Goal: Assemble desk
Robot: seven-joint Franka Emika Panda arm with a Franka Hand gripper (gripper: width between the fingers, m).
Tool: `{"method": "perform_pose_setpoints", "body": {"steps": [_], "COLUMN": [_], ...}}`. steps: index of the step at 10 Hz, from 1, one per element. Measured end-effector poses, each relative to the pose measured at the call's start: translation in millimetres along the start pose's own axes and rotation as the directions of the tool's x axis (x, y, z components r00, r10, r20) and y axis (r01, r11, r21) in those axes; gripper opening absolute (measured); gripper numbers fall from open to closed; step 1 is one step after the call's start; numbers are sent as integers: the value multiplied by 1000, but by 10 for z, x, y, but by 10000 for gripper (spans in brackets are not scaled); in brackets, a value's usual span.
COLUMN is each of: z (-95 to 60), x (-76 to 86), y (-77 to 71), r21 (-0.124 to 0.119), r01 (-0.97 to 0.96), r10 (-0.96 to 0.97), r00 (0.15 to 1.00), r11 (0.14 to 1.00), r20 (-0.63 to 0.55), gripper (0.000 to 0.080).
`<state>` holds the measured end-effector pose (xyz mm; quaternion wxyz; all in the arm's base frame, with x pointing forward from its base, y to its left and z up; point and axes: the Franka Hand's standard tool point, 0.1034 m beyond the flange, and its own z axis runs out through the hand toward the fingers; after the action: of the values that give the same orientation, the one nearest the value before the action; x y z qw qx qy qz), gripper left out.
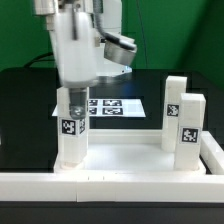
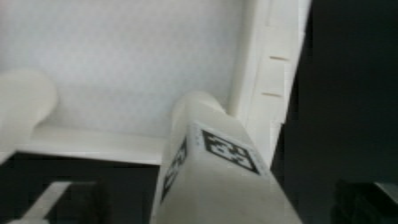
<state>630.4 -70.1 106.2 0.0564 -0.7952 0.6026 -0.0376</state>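
Black table [image 1: 25, 95], gripper [image 1: 72, 95] open around upright leg [image 1: 71, 135]

Even, bright overhead light is seen in the exterior view (whites nearly washed out, lower frame). The wrist view is soft and blurred, shadowed at bottom.

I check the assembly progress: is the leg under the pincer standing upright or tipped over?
Upright. The leg stands vertical on the desk slab, with the pincer around its top.
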Motion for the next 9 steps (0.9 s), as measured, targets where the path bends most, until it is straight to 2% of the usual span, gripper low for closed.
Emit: {"method": "perform_pose_setpoints", "body": {"steps": [3,4,5,6,7,9], "z": [0,-1,-17,-20,-14,-13], "x": [24,29,31,30,25,25], "y": [8,12,0,-17,-10,-10], "r21": [-1,-12,-88,-121,-127,-127], "r01": [177,281,502,666,725,692], "r10": [-177,-281,-505,-671,-729,-696], "r00": [984,960,862,741,684,718], "r11": [984,960,860,736,677,711], "r20": [-3,-9,-24,-5,14,8], "gripper": [649,649,649,649,649,649]}}
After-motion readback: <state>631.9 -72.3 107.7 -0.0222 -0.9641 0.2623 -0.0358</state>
